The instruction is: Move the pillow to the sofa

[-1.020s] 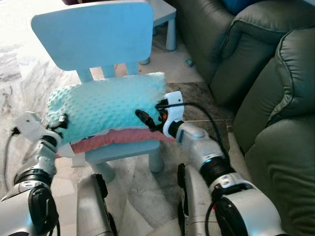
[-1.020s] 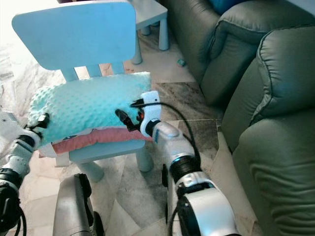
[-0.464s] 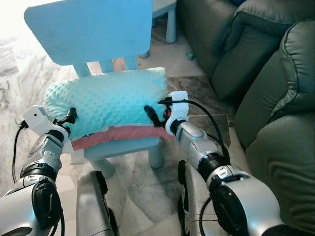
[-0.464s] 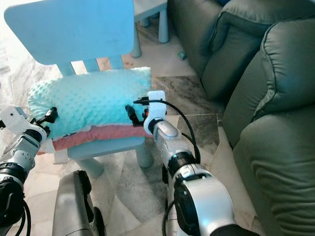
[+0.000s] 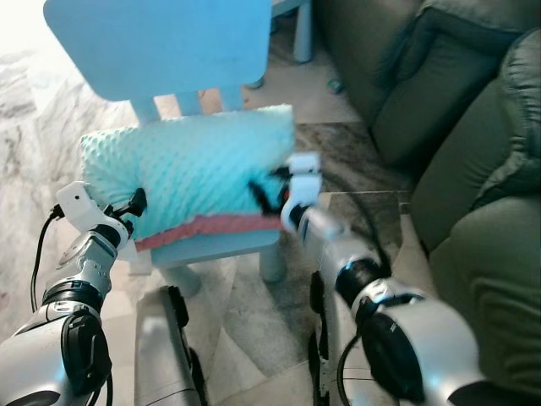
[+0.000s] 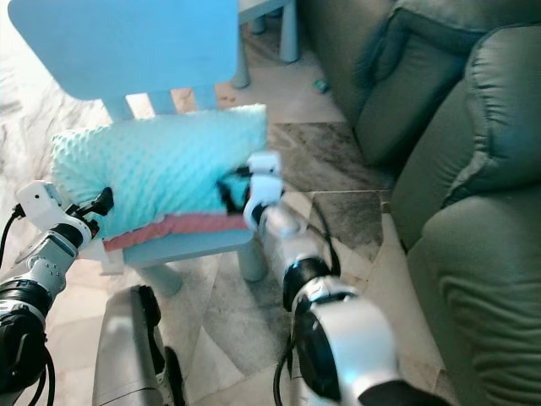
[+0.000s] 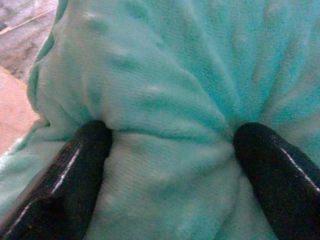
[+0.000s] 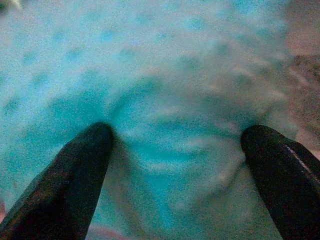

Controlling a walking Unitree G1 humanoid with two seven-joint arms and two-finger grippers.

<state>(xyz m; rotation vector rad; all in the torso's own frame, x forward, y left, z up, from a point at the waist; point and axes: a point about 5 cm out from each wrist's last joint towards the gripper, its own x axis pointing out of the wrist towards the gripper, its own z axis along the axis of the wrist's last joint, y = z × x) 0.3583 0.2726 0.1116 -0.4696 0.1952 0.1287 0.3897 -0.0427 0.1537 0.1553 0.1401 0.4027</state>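
Head views: pillow (image 5: 190, 173) was seen lying on the blue chair (image 5: 161, 51), long axis running between both end effectors. Left end effector (image 5: 135, 203) was pressed at one end, right end effector (image 5: 264, 193) at the other; sofa (image 5: 473, 186) lay beyond the right one.

L wrist: fingers (image 7: 75, 170) were spread apart, pillow fabric bunched between.

R wrist: fingers (image 8: 82, 165) likewise apart, dug into the pillow.
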